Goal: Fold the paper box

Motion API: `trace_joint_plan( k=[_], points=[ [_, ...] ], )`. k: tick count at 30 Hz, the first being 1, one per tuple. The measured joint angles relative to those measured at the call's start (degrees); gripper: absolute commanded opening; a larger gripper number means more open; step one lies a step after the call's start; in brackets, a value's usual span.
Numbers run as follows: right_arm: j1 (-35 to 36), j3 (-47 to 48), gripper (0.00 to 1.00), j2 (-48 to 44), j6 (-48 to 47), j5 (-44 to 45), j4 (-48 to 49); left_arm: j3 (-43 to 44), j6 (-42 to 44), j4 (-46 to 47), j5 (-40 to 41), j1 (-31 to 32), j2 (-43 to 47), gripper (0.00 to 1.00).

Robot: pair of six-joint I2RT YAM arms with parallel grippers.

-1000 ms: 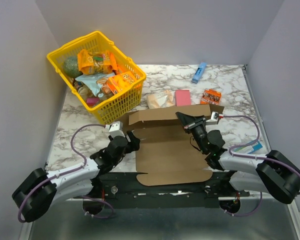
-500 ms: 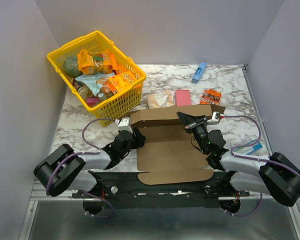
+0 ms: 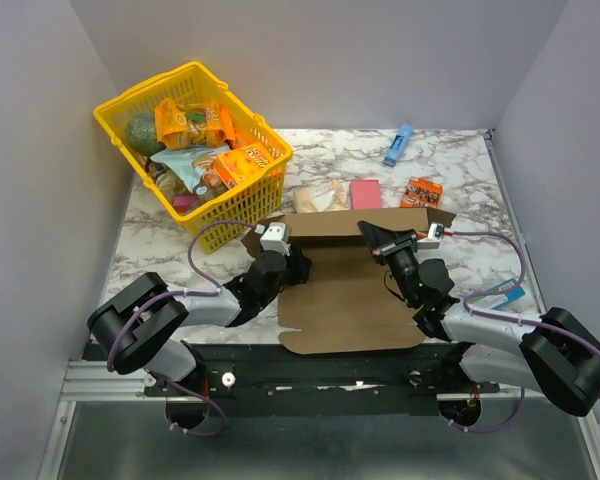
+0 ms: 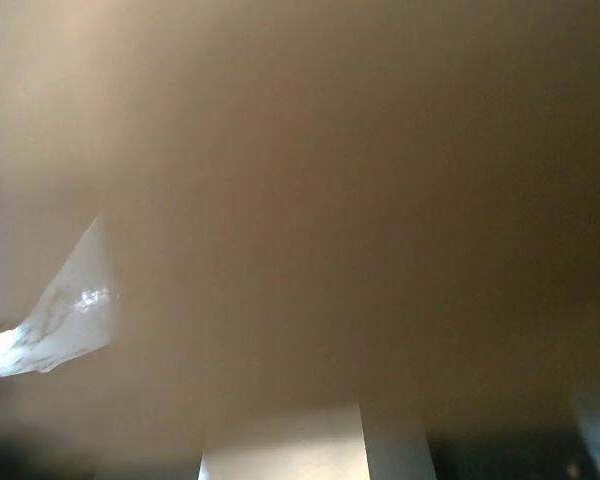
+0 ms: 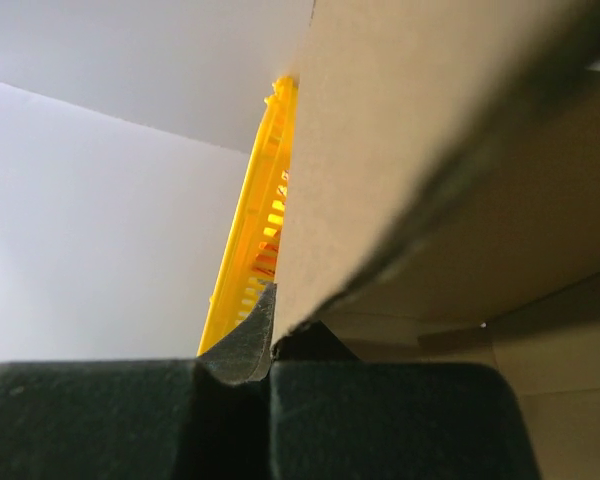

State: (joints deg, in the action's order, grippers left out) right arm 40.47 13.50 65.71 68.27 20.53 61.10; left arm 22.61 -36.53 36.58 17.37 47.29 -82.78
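Note:
The paper box (image 3: 355, 300) is a flat brown cardboard sheet lying on the marble table near the front. Its rear flap (image 3: 330, 224) stands raised. My right gripper (image 3: 374, 236) is shut on that flap from the right. In the right wrist view the black fingertips (image 5: 242, 345) pinch the cardboard edge (image 5: 400, 150). My left gripper (image 3: 296, 264) is pressed against the sheet's rear left corner, under the raised flap. Blurred brown cardboard (image 4: 360, 200) fills the left wrist view, and I cannot make out its jaws there.
A yellow basket (image 3: 242, 205) full of snack packs stands at the back left, also in the right wrist view (image 5: 248, 235). Behind the sheet lie a beige bag (image 3: 320, 197), a pink pad (image 3: 365, 194), a small orange box (image 3: 421, 192) and a blue tool (image 3: 398, 145).
My left arm has swung in from the left to the sheet's rear left corner. The sheet's left side has been pushed rightwards. The right gripper has kept its hold on the flap.

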Motion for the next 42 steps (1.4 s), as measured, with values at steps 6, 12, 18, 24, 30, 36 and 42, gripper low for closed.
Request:
trace_joint_plan(
  k=[6, 12, 18, 24, 30, 36, 42],
  points=[
    [0.07, 0.00, 0.01, 0.96, 0.13, -0.42, -0.33, 3.41, 1.49, -0.15, 2.89, 3.91, -2.56, 0.61],
    [-0.02, 0.00, 0.01, 1.07, 0.20, -0.11, -1.09, 6.88, 2.54, 2.23, 4.09, 4.68, -8.35, 0.61],
    [-0.35, 0.00, 0.00, 0.81, 0.28, 1.29, -2.71, 9.14, 2.23, 4.24, 4.74, 4.70, -12.48, 0.61],
    [-0.35, 0.00, 0.00, -0.46, 0.31, 1.70, -4.68, 8.72, 1.11, 6.01, 5.31, 5.40, -13.07, 0.80],
    [0.20, 0.07, 0.00, -3.34, 0.83, 1.38, -7.67, 4.83, 3.91, 1.90, 3.43, 6.58, -3.67, 0.86],
    [0.35, 0.48, 0.00, -6.69, 1.31, 2.54, -12.48, 4.11, 9.92, -8.61, -2.47, 6.71, 12.81, 0.86],
    [0.35, 0.61, 0.00, -8.15, 1.77, 3.26, -15.56, 4.61, 14.16, -24.94, -12.04, 6.32, 26.84, 0.86]
  ],
)
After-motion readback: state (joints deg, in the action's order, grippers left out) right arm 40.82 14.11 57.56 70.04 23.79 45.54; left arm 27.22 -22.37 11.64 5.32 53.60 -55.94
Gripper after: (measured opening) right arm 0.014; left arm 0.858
